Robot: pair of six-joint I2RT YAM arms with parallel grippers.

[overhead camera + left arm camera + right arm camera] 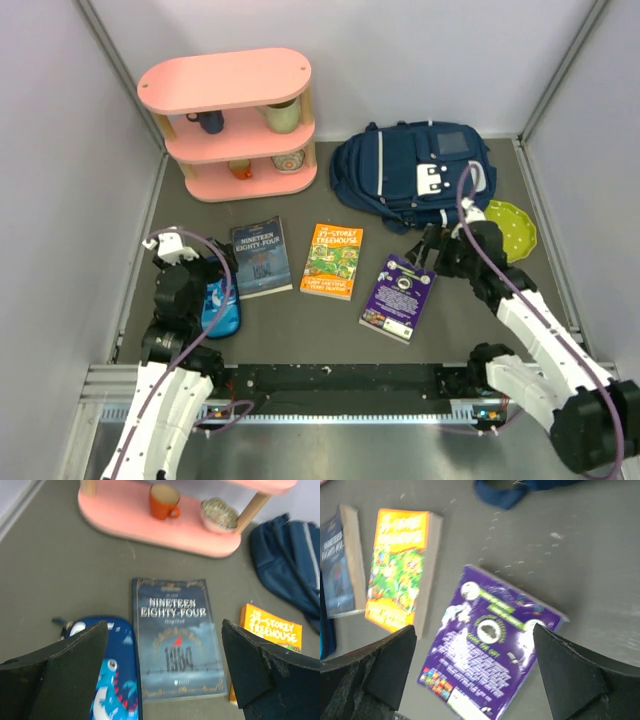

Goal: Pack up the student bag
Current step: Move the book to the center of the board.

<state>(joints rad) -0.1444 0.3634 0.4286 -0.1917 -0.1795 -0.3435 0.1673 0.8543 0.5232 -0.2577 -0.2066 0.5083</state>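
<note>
The navy student bag [415,172] lies closed at the back right of the table; its edge also shows in the left wrist view [290,560]. Three books lie in a row: a dark blue one [261,256], an orange one [332,260] and a purple one [398,296]. A bright-blue pencil case [220,305] lies at the left. My left gripper [165,670] is open above the pencil case [112,680] and the dark blue book [177,635]. My right gripper [475,670] is open above the purple book [490,655], holding nothing.
A pink three-tier shelf [235,125] with mugs and bowls stands at the back left. A green spotted plate [512,226] lies right of the bag. Grey walls close in the table on three sides.
</note>
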